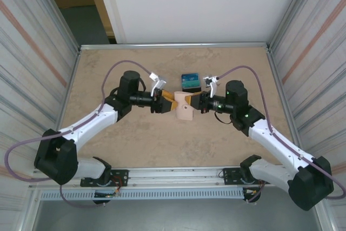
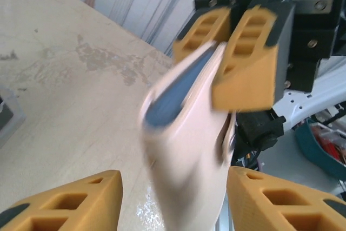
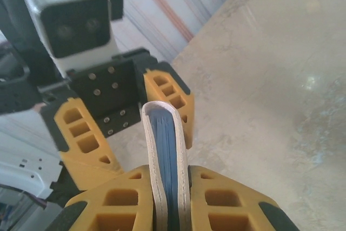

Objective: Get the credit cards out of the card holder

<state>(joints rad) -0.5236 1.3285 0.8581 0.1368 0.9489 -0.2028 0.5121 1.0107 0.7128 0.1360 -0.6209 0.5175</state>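
Your left arm (image 1: pixel 89 121) and right arm (image 1: pixel 273 136) wear white shells with black joints, each trailing a purple cable (image 1: pixel 128 61). The fingers (image 3: pixel 121 204) are yellow slotted blocks, black-backed, on black screw-studded mounts (image 3: pixel 102 96).

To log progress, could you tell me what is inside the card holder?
A blue card shows edge-on in the card holder; its walls cover the rest, count unclear.

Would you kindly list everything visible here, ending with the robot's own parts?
Pale pink soft card holder: one, pink, mid-table between the claws.
Dark blue thin card: at least one, blue, inside the holder's slot.
Teal-blue flat card pile: number unclear, teal, on the table behind the holder.
Beige stone-patterned table: one, beige, beneath everything.
Left claw: one, yellow fingers, open around the holder.
Right claw: one, yellow fingers, shut on the holder.
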